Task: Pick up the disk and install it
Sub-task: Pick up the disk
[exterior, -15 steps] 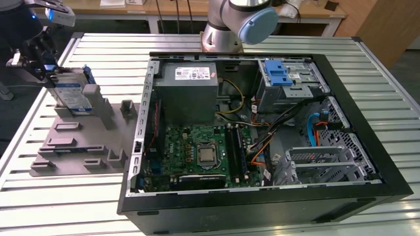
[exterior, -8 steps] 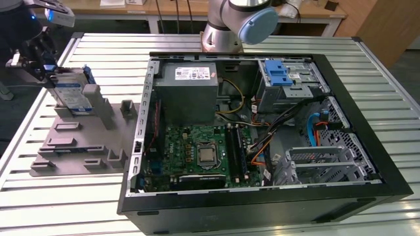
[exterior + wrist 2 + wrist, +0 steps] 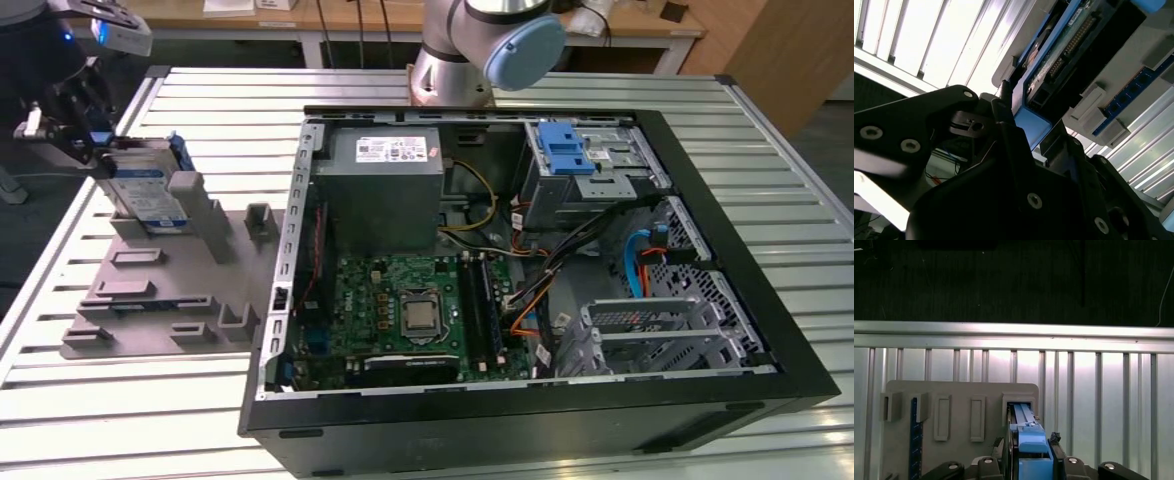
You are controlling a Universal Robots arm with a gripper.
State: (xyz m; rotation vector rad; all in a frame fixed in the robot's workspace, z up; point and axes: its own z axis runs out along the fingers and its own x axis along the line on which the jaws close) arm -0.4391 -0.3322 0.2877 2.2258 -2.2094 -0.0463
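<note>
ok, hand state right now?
Hand: closed on the disk, gripping its blue-framed edge; the disk stands in a slot of the grey holder.

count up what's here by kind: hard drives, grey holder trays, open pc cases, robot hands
hard drive: 1
grey holder tray: 1
open pc case: 1
hand: 1
total: 4
</note>
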